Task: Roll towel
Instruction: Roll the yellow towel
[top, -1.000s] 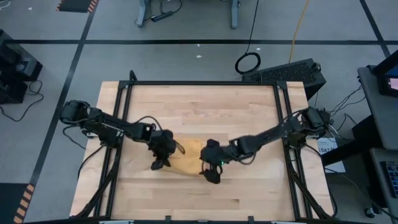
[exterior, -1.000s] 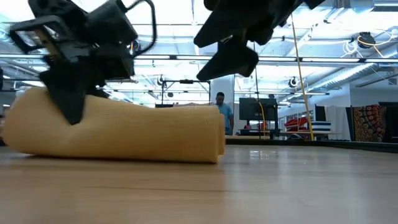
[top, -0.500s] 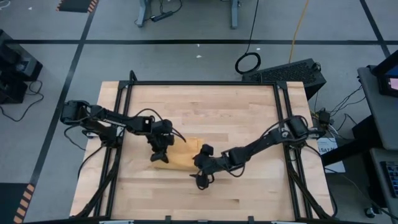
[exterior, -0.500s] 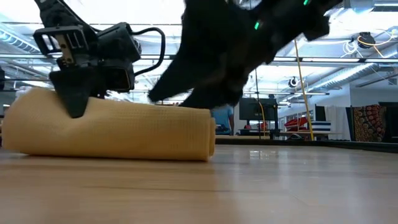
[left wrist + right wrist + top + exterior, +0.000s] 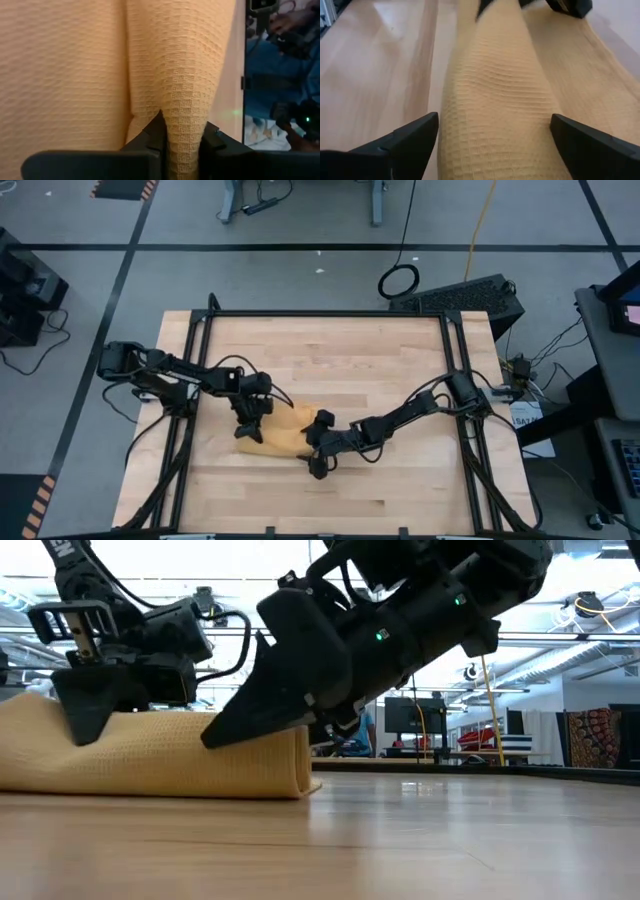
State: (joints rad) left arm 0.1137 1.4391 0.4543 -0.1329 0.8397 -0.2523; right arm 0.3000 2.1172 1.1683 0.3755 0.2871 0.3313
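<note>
Lower centre of the high view, on the wooden table (image 5: 330, 360), we see the towel (image 5: 285, 430), part-rolled. Left gripper (image 5: 247, 430) pinches a fold at its left end. Right gripper (image 5: 315, 455) straddles the roll's right end, fingers wide apart, nothing clamped. We judge we're mid-roll; next we need the right fingers closing on the roll, then both turning together. No containers visible.

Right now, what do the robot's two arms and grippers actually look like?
Both arms are dark, nearly black, jointed links with loose black cables looping along them. The left gripper has a boxy head with a pale metal bracket and blunt black fingers. The right gripper has two wide, flat black fingers; a small green light glows on its housing in the low view.
</note>
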